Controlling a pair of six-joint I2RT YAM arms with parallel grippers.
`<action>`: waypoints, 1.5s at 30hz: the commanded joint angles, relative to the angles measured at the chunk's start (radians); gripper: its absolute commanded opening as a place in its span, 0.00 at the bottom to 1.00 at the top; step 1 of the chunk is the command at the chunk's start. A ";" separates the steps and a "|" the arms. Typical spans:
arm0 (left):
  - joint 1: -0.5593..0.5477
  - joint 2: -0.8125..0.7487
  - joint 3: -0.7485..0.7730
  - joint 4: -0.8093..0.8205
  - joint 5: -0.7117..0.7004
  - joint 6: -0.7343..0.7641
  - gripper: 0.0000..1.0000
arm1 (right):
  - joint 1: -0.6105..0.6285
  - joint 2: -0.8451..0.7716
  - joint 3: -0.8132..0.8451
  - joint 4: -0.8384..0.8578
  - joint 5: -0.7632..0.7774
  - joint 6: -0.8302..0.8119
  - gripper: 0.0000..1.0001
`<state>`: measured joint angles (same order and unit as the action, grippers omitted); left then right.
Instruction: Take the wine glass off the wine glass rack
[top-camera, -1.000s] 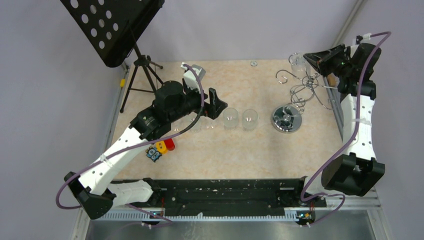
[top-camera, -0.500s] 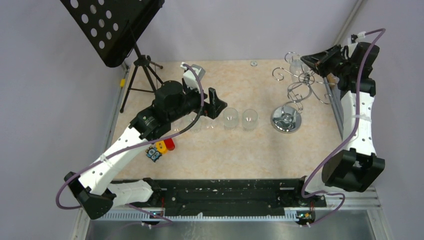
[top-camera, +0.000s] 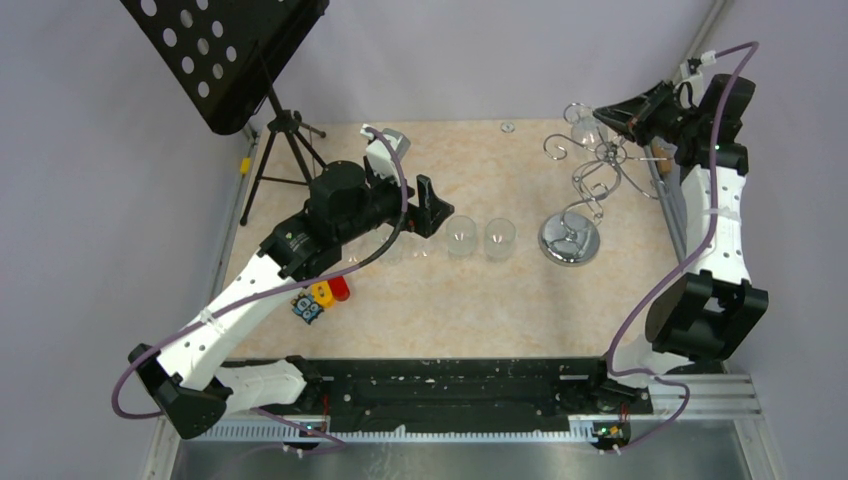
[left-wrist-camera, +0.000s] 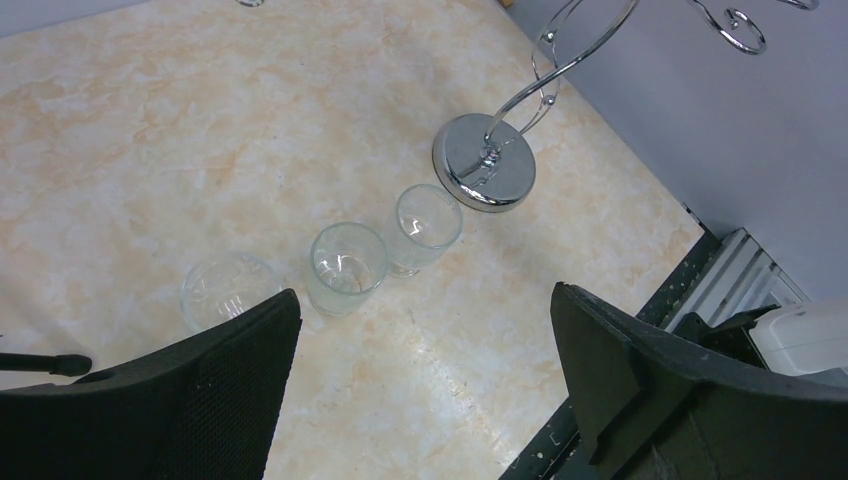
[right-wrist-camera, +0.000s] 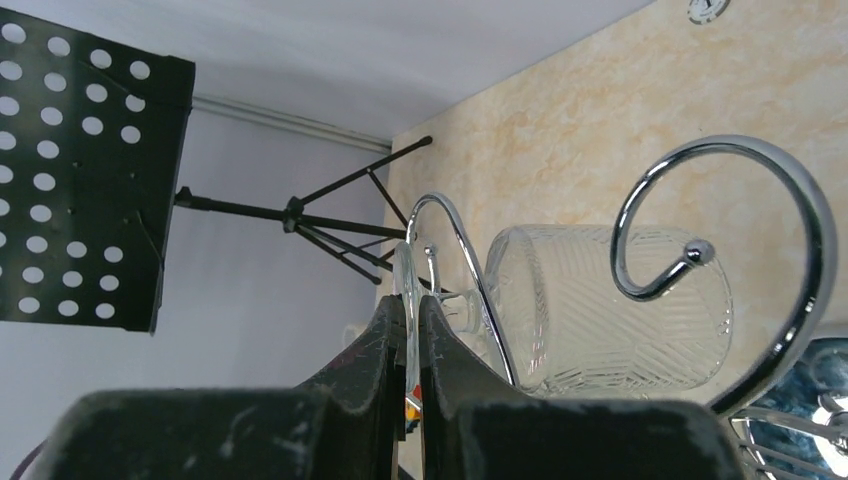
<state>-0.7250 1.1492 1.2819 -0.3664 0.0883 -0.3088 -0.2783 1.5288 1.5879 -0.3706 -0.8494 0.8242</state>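
The chrome wine glass rack (top-camera: 598, 170) stands at the back right on its round mirrored base (top-camera: 570, 240); the left wrist view also shows that base (left-wrist-camera: 485, 175). A clear ribbed wine glass (right-wrist-camera: 600, 310) hangs sideways among the curled arms (right-wrist-camera: 800, 230), and from above it (top-camera: 586, 124) sits at the rack's top. My right gripper (right-wrist-camera: 407, 305) is shut on the thin foot of the glass, and from above it (top-camera: 610, 117) is level with the rack's top. My left gripper (top-camera: 432, 205) hovers wide open over mid-table with nothing in it (left-wrist-camera: 422, 300).
Three short clear tumblers (top-camera: 461, 236) (top-camera: 499, 238) (top-camera: 395, 245) stand in a row left of the rack base. A black perforated music stand (top-camera: 225, 60) on a tripod fills the back left. Small coloured blocks (top-camera: 322, 297) lie beneath the left arm. The right wall is close behind the right arm.
My right arm has turned and shifted a little with the glass foot still gripped; the rack's arms have shifted slightly left with it. The left arm has not moved.
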 joint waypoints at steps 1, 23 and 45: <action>0.007 -0.007 0.015 0.029 0.000 -0.010 0.99 | -0.005 0.014 0.101 0.103 -0.126 -0.042 0.00; 0.011 0.020 0.034 0.028 0.030 -0.031 0.99 | -0.003 0.095 0.120 0.065 -0.257 -0.169 0.00; 0.012 0.060 0.060 0.055 0.081 -0.053 0.99 | 0.053 0.132 0.201 -0.072 -0.308 -0.367 0.00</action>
<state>-0.7158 1.1995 1.2991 -0.3630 0.1440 -0.3470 -0.2657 1.6535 1.7039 -0.4015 -1.1263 0.5484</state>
